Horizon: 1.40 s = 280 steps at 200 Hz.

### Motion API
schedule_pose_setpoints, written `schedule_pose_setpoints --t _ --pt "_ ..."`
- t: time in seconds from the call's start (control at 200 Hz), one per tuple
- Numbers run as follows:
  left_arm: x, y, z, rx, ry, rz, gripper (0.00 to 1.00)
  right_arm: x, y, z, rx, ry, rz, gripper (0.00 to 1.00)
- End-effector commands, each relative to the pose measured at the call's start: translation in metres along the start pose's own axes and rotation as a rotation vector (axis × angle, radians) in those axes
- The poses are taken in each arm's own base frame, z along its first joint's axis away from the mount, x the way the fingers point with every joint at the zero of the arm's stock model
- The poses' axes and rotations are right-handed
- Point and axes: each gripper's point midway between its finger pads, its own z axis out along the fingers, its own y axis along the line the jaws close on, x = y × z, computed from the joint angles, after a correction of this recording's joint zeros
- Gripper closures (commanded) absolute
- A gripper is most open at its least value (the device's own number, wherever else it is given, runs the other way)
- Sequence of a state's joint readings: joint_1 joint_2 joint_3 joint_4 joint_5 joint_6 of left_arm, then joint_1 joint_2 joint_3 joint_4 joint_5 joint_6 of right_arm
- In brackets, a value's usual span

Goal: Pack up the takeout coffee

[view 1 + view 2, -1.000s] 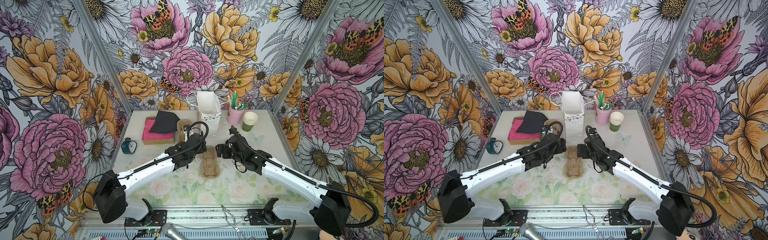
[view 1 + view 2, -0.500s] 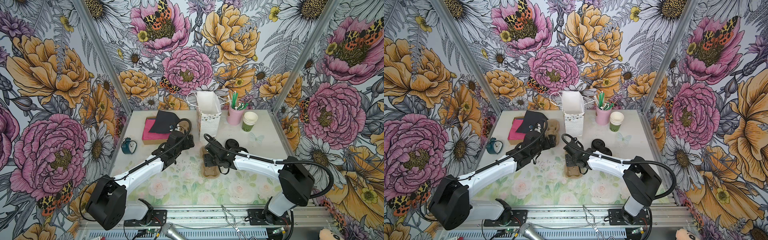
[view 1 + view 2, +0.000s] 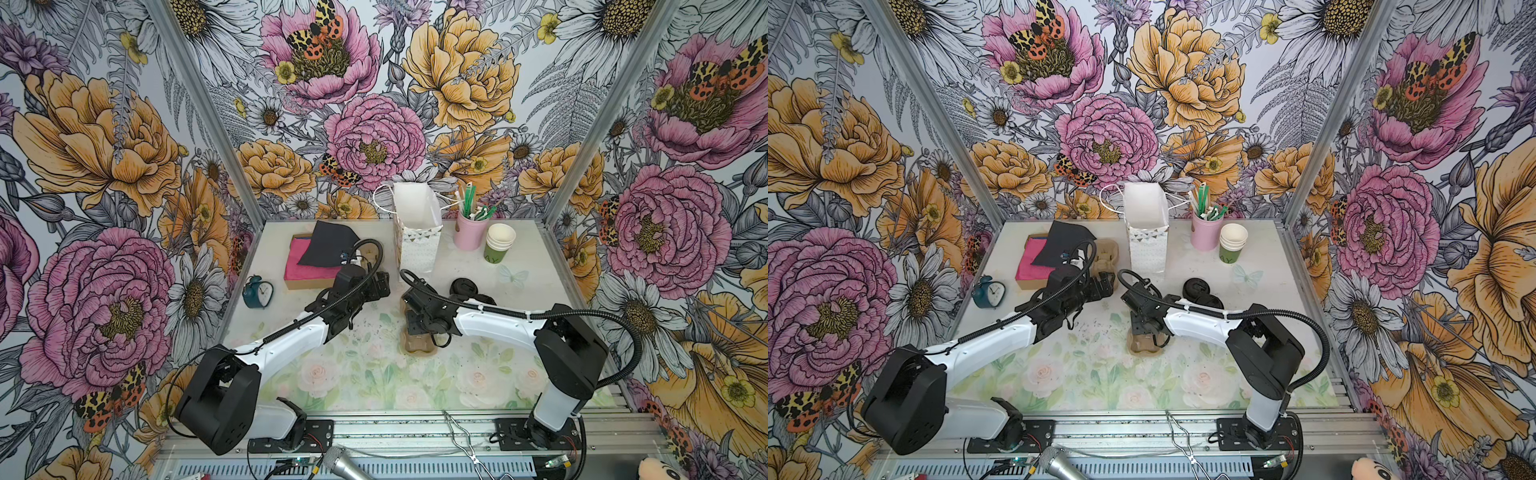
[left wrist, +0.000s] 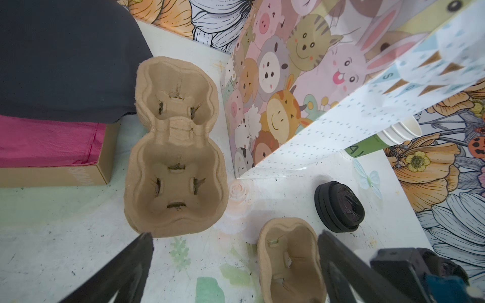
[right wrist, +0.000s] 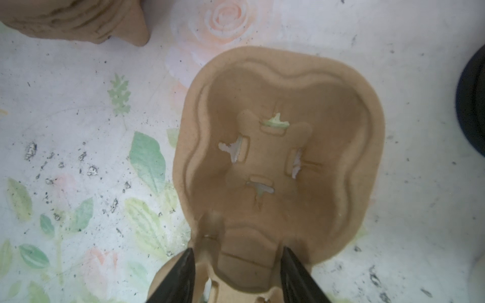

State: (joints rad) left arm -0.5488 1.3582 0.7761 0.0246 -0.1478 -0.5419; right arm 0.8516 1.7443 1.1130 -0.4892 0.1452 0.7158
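Left to right in both top views. You have a teal alarm clock near the left wall. Next to it is a cardboard box of pink napkins with a black cloth lying over part of them. Just right of the box sits a stack of cup trays, and both pockets of the top one are empty.

Your left gripper hangs above the bare table in front of that stack. Its jaws are spread wide, with nothing between them.

The patterned paper bag stands upright at the back, mouth open, just beside the stack. In front of the bag a single cup tray lies flat on the table.

Your right gripper points down over it, one jaw on each side of the tray's narrow waist. The jaws are partly spread, and the wrist view doesn't show whether they press the cardboard.

Past that wrist lie loose black lids, stacked low. Further back are a pink cup holding straws and, on its right, a stack of lidless paper cups with a green bottom.

The lidded coffee cup is in none of the views, so you can't tell where it is.
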Motion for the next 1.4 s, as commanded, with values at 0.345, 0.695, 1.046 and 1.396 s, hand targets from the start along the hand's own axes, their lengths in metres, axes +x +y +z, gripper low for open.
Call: schedule_pose_setpoints --t 0.345,0.695,1.046,1.396 --pt "0.003 0.006 0.007 0.016 0.005 -0.003 0.01 -0.003 -0.006 0.011 0.069 0.003 -0.012 0.56" --pt "0.004 0.007 0.007 0.015 0.005 -0.009 0.01 -0.005 -0.005 0.017 0.078 0.009 -0.012 0.57" --pt "-0.013 0.004 -0.001 0.027 -0.039 -0.020 0.01 -0.010 -0.004 0.008 0.065 -0.009 -0.029 0.66" --pt "-0.078 -0.014 -0.044 0.124 -0.206 -0.074 0.01 -0.028 0.000 -0.053 -0.021 -0.132 -0.125 0.67"
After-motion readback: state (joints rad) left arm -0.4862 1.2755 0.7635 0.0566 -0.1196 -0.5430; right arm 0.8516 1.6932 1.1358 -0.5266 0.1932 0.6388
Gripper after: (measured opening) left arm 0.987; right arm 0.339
